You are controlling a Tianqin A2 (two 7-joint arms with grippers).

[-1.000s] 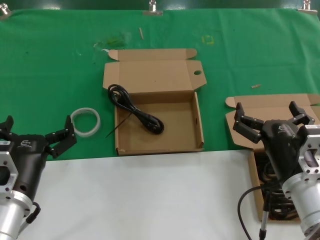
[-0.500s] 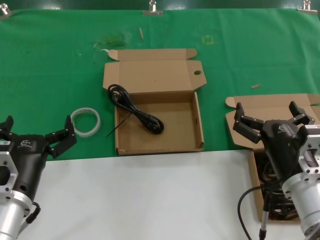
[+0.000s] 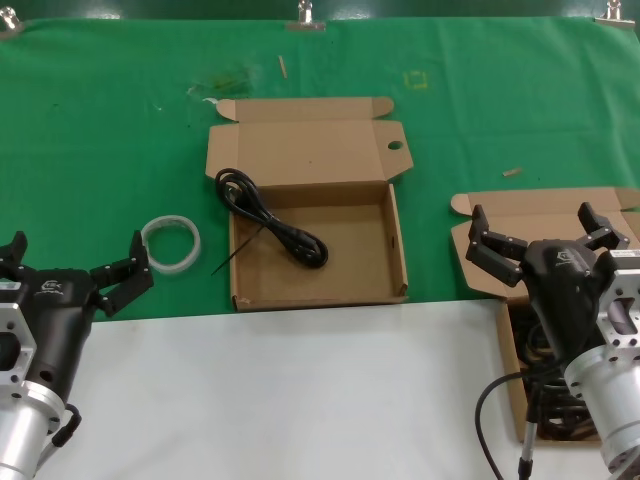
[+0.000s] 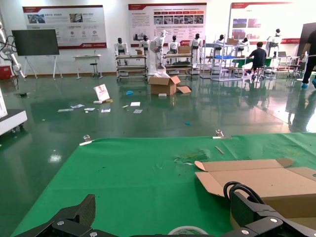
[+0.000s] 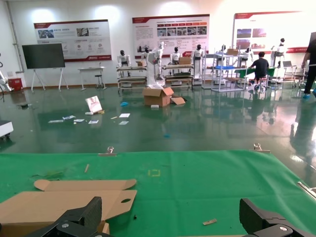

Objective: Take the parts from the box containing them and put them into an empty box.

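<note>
Across the far half of the tabletop (image 3: 100,120), green cloth, held by metal clips (image 3: 306,14) along the far edge; across the near half, plain white sheet (image 3: 300,400). Near the middle of the green cloth, an open cardboard box (image 3: 395,255) with a round hole in its lid flap, lid folded back toward the far edge. Draped over that box's left wall, one black cable (image 3: 270,228), coil end on the lid, plug end on the box floor. Just left of the box, flat on the cloth, a whitish tape ring (image 3: 171,243). At the right edge of the tabletop, a second open box (image 3: 520,215), mostly hidden behind the right arm, more dark cables (image 3: 545,400) partly visible inside.

At the near left corner, left pincer (image 3: 70,265) spread wide, holding nothing, raised near the tape ring. At the near right, right pincer (image 3: 545,235) also spread wide and empty, raised over the second box.

Beyond the tabletop, in the wrist views, a large hall: glossy green floor (image 4: 148,113), scattered papers, a cardboard carton (image 4: 164,84), white humanoid robots (image 5: 160,54) on racks, wall posters, a dark screen (image 4: 35,42) on a stand, people at benches far off.
</note>
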